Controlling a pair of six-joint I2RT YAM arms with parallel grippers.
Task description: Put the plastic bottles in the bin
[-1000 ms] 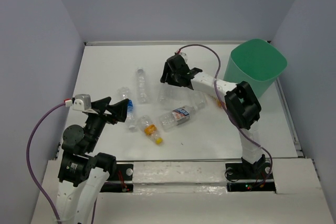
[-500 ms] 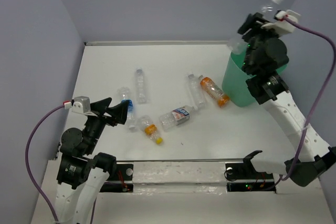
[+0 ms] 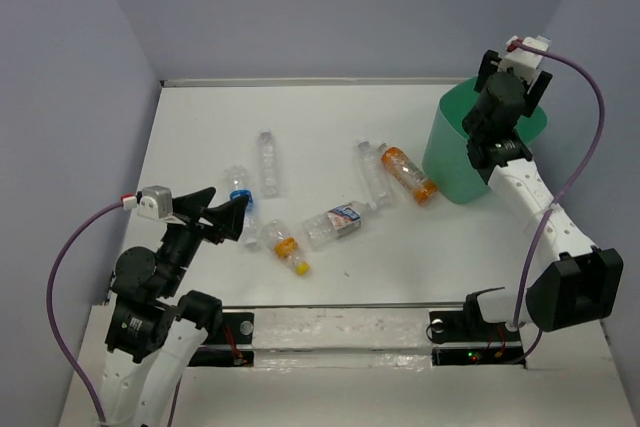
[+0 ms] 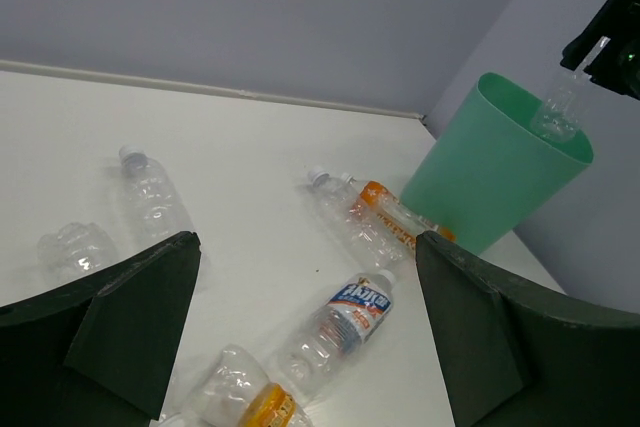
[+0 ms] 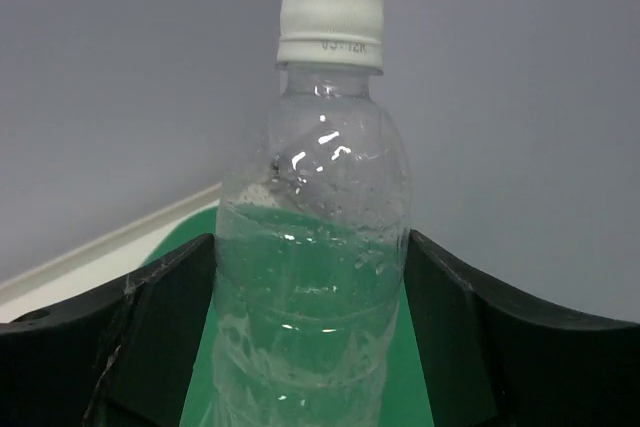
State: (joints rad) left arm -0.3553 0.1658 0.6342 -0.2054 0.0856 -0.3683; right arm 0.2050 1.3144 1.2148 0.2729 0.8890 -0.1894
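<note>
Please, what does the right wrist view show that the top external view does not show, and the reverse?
Only the right wrist view: the clear white-capped bottle, seen close up, clamped in the right gripper. Only the top external view: the open left gripper, most of the table, and the loose bottles lying on it, among them the orange-labelled bottle and the white-red-blue labelled bottle. Both: the green bin, under the right gripper.

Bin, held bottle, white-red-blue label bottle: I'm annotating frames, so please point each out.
bin [image 3: 447, 159], top external view, green outer wall.
held bottle [image 5: 315, 247], right wrist view, clear body.
white-red-blue label bottle [image 4: 361, 299], left wrist view, its label.
</note>
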